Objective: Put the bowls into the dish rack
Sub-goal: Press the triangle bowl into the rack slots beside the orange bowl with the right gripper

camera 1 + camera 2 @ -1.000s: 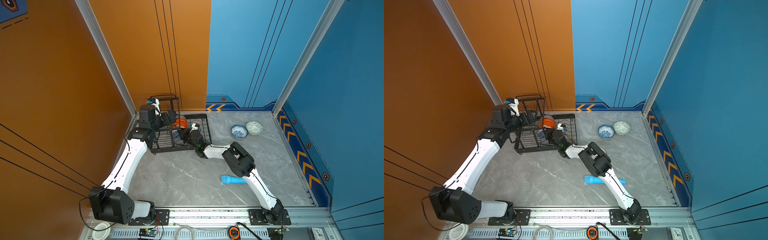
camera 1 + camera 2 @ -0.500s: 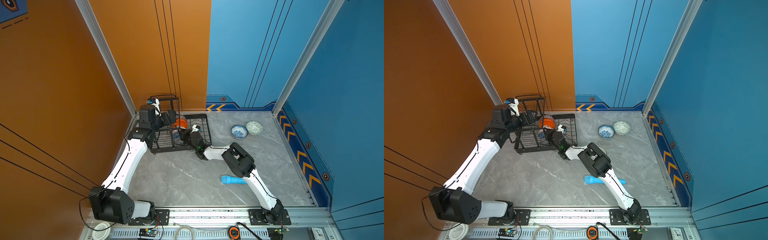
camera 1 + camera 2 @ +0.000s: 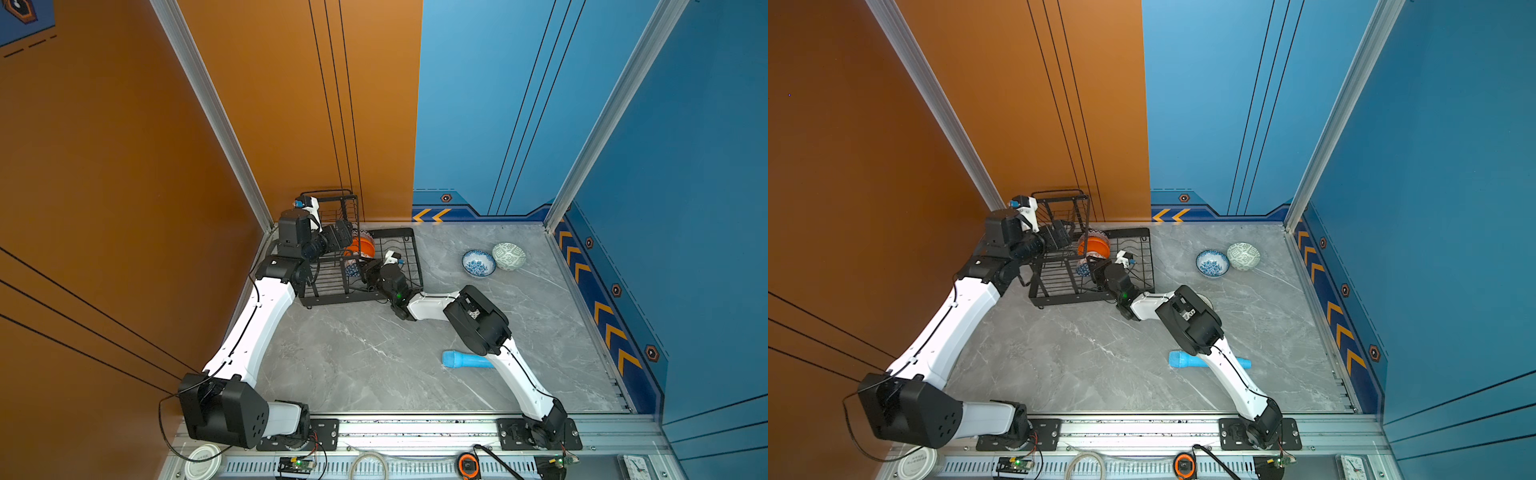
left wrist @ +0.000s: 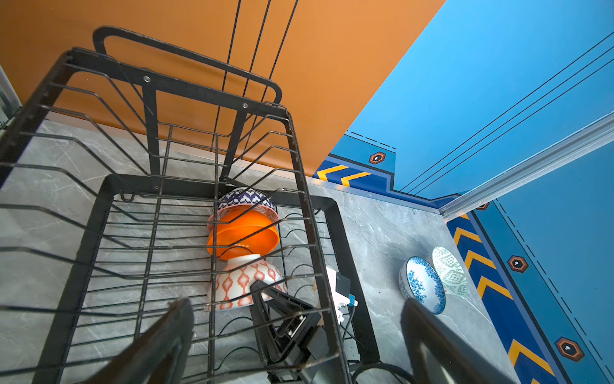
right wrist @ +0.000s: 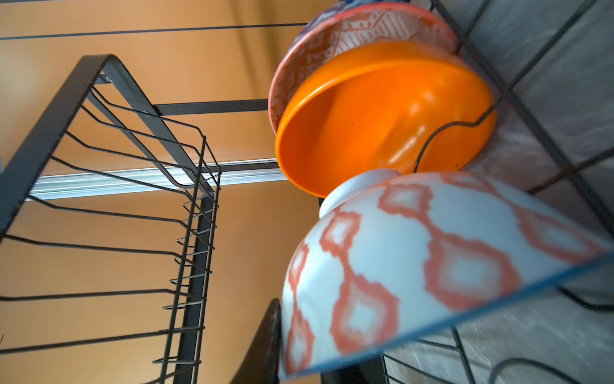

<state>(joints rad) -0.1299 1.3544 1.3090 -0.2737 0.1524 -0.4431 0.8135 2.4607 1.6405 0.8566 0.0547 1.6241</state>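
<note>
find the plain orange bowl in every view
In a top view: orange bowl in the rack, left of centre.
In a top view: orange bowl, same spot.
Left wrist: orange bowl next to the diamond bowl.
Right wrist: orange bowl beside the diamond bowl.
Landmark: the rack's black wires, in all four.

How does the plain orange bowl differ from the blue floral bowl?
The plain glossy orange bowl stands on edge in the black wire dish rack; the white-blue floral bowl sits upright on the grey table. Orange bowl is unpatterned, floral bowl patterned. Both are small and round.
</note>
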